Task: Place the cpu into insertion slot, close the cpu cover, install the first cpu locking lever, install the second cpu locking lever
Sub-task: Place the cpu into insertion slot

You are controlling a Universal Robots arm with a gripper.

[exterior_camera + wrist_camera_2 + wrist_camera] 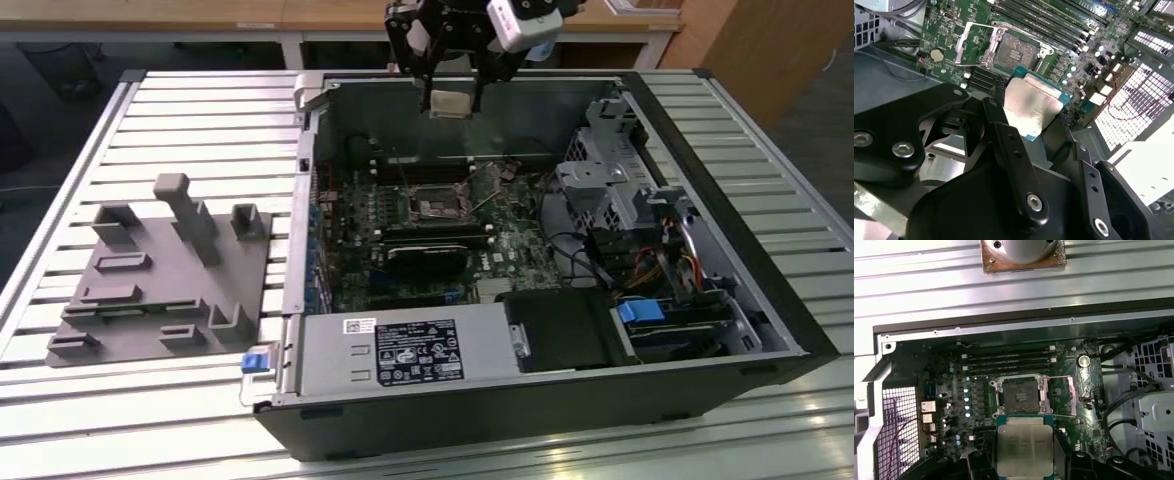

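Observation:
My gripper hangs over the far wall of the open computer case, shut on the cpu. The chip's silver-tan top shows flat between the black fingers in both wrist views. The insertion slot lies below it on the green board, its dark centre uncovered. The cpu is well above the slot, not touching it. The cpu cover stands swung open at one side of the slot.
Long black memory slots run beside the socket. A black heatsink block sits nearer the case front, with the power supply before it. Drive cages and cables stand at the exterior view's right. A grey fixture plate lies outside the case.

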